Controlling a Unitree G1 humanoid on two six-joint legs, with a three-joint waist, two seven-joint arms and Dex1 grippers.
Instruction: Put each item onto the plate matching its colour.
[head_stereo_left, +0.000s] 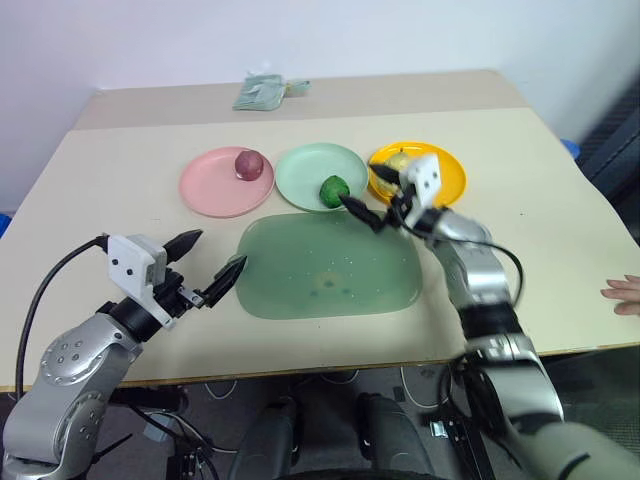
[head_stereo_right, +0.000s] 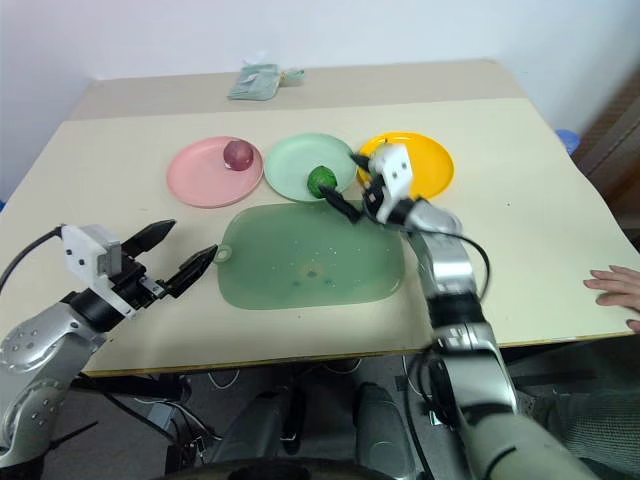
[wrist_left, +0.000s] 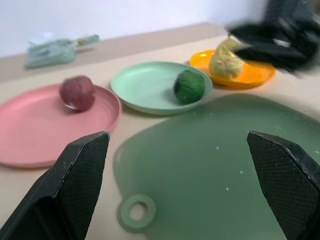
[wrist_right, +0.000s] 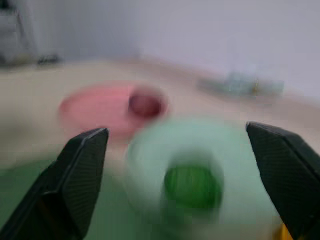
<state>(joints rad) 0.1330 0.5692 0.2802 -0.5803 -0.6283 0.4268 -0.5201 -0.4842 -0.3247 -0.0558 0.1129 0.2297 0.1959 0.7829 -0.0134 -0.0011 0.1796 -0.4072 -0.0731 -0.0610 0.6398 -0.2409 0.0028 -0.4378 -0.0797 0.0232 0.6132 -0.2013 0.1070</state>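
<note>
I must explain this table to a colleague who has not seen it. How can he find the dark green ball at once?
Three round plates stand in a row behind the big green mat. Take the middle one, the mint green plate. The dark green ball lies on its near right part; the other balls are dark red and pale yellow.

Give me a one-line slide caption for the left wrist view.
Open left gripper over green mat; red ball, green ball, yellow ball on matching plates.

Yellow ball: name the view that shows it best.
Left wrist view: the yellow ball sits close and unhidden on the orange plate. In the head views the right hand covers most of it.
</note>
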